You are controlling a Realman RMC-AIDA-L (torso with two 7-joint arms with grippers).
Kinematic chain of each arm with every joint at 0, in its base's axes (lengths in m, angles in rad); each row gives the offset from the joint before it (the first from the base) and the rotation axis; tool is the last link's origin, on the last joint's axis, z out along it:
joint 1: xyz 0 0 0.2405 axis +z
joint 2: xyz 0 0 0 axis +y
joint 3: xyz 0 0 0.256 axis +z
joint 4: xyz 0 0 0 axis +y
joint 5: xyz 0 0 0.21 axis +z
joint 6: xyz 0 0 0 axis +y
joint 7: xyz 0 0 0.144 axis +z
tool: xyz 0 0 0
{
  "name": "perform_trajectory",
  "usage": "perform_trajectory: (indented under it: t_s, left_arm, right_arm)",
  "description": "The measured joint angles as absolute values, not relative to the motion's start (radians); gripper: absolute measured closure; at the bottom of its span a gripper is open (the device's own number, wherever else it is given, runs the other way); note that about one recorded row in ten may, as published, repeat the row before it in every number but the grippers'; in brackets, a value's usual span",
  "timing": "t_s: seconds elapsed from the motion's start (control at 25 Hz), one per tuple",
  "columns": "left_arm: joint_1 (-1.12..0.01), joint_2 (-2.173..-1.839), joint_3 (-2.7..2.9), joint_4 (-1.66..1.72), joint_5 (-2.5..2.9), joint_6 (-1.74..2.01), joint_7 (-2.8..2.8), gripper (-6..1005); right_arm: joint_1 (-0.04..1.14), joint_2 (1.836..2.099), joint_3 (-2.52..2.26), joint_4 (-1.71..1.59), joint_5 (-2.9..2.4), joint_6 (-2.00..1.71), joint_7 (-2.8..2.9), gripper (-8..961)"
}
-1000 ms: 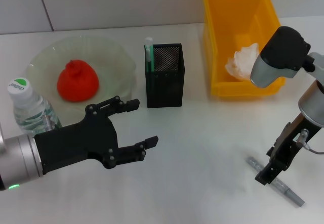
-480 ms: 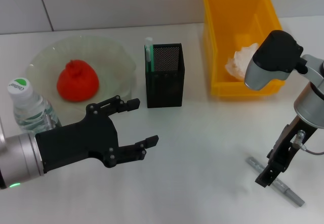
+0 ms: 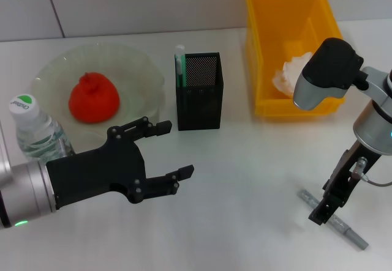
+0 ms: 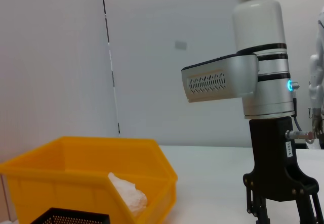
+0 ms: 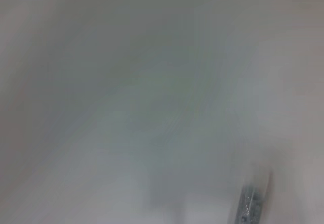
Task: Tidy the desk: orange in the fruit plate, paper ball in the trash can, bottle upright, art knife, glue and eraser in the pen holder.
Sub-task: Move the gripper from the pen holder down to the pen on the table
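The right end effector (image 3: 321,213) is down at the counter (image 3: 245,179) on the near right, its black tip right on the glue (image 3: 334,220), the thin grey stick lying flat there. Its fingers are open, not actually pinching the stick, just parked over it. The right wrist view only catches a bit of the grey stick (image 5: 249,204), the rest is a blur.

The left end effector (image 3: 171,152) hangs over the near left of the counter with its fingers spread wide, holding nothing.

The orange (image 3: 93,97) sits in the fruit plate (image 3: 55,69) at the back left. The bottle (image 3: 33,130) stands upright just in front of the plate. The art knife (image 3: 179,66) stands at the left side of the pen holder (image 3: 199,90); whether it's inside the mesh, I can't say. The paper ball (image 3: 293,72) lies in the trash can (image 3: 288,14), and it also shows up in the left wrist view (image 4: 126,191).
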State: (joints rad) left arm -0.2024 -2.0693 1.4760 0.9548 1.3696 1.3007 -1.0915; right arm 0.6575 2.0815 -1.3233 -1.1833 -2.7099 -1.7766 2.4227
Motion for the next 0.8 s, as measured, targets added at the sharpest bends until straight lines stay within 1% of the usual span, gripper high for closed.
perform_trajectory:
  t_s: [0.8]
  left_arm:
    - [-0.204,-2.068,1.477,0.953,1.37,1.301,-1.091,181]
  right_arm:
    - [0.685,2.08,-1.337,-1.136,-2.715,-1.753,2.424,192]
